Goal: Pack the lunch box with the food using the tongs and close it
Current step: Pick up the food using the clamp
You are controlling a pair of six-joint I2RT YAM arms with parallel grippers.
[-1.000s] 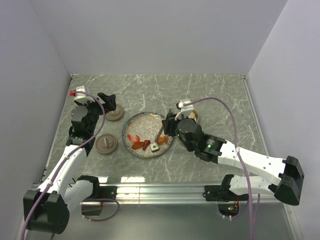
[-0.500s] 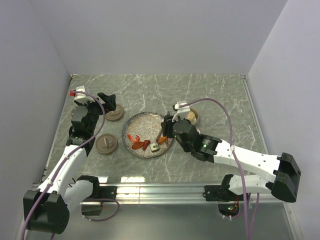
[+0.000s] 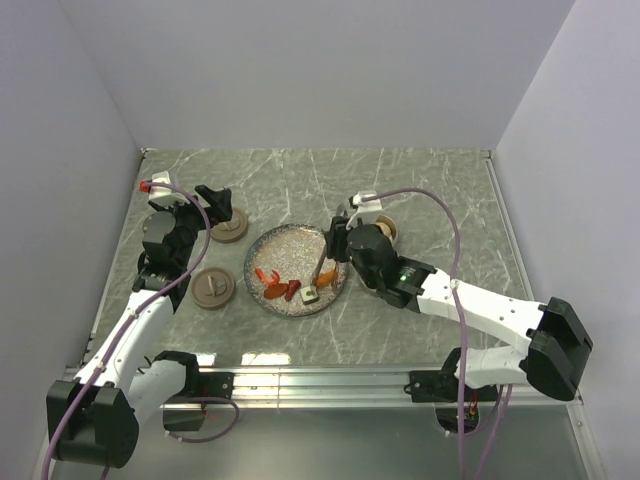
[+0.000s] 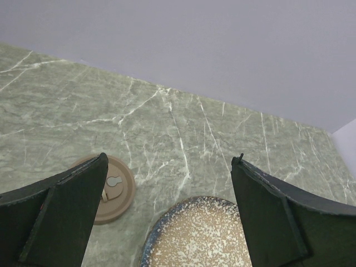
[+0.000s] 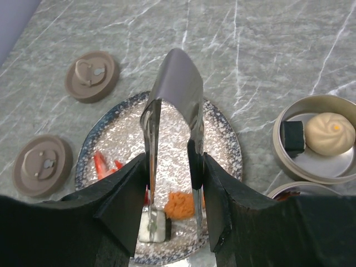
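Right end effector: clenched on the tongs, both fingers pressed against the 2 thin arms; hung over the right part of the plate.
Left end effector: released, jaws spread wide with nothing between them; hovered above the table near the far lid.
Tongs: gripped partway along, joined end raised toward the wrist camera, tips pointed down at the plate's near edge.
White square: lay on the plate with 1 tong arm reaching it; pinched or merely touched, could not tell.
Orange bit: on the plate, just beside the white square, between the 2 tong arms in the wrist view.
Red bits: on the plate's left half, apart from the tongs.
Round tin: stood on the table right of the plate, lid off; held a pale ball and a dark square side by side.
Second tin: only an edge showed at the wrist view's lower right, something red inside, the rest hidden.
Far lid: brown, flat on the table left of the plate.
Near lid: brown, flat on the table, also left of the plate, closer to the arm bases.
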